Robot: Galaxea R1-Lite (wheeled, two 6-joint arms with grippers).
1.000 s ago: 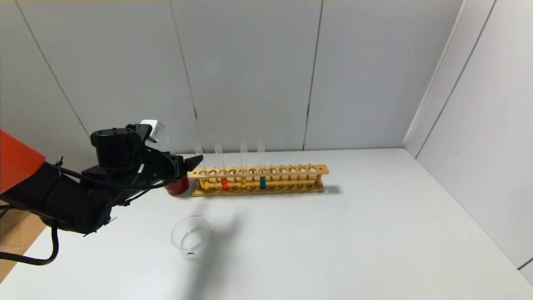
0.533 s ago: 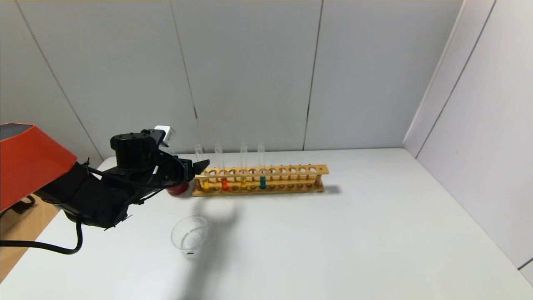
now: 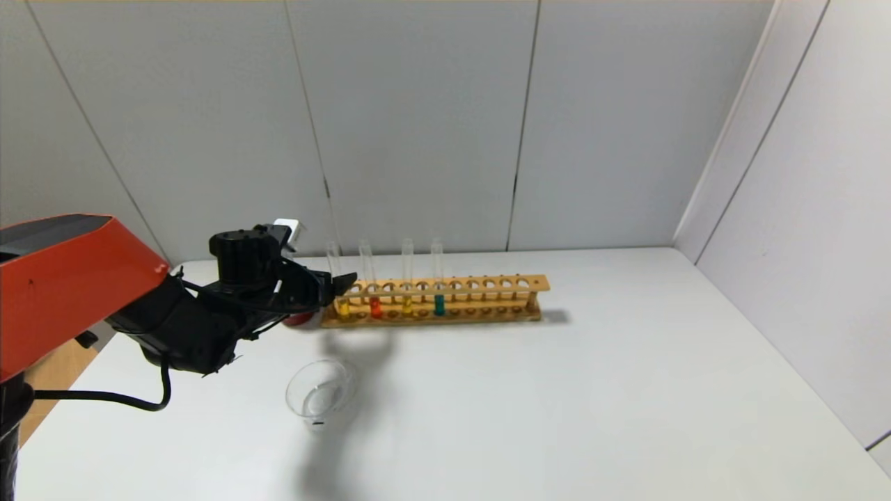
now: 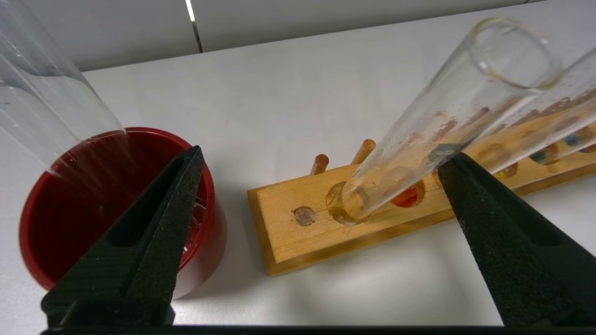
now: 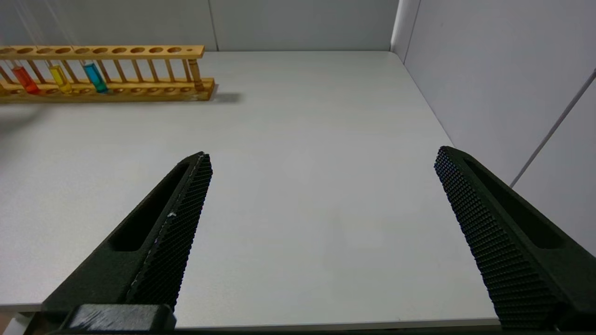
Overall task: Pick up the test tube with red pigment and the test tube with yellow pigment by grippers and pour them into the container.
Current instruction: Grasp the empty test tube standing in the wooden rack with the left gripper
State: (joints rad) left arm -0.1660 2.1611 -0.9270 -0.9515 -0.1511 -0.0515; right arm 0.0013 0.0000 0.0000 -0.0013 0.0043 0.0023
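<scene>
A wooden rack (image 3: 487,284) at the back of the table holds several tubes. The test tube with red pigment (image 3: 375,307) stands second from the left and shows in the right wrist view (image 5: 24,79). The test tube with yellow pigment (image 3: 407,305) stands third (image 5: 60,78). My left gripper (image 3: 346,282) is open at the rack's left end. In the left wrist view my left gripper (image 4: 321,156) straddles the leftmost tube (image 4: 419,125), which holds duller yellow liquid. The container (image 3: 319,395) is a clear dish nearer me. My right gripper (image 5: 321,156) is open and empty over bare table.
A dark red cup (image 4: 70,204) with a clear glass tube in it stands just left of the rack, mostly hidden behind my left gripper in the head view. A teal-liquid tube (image 3: 438,304) stands fourth. Walls close off the back and the right.
My left arm has moved right and forward. Its open fingers came lower at the rack's left end, around the leftmost tube. Nothing else moved.
</scene>
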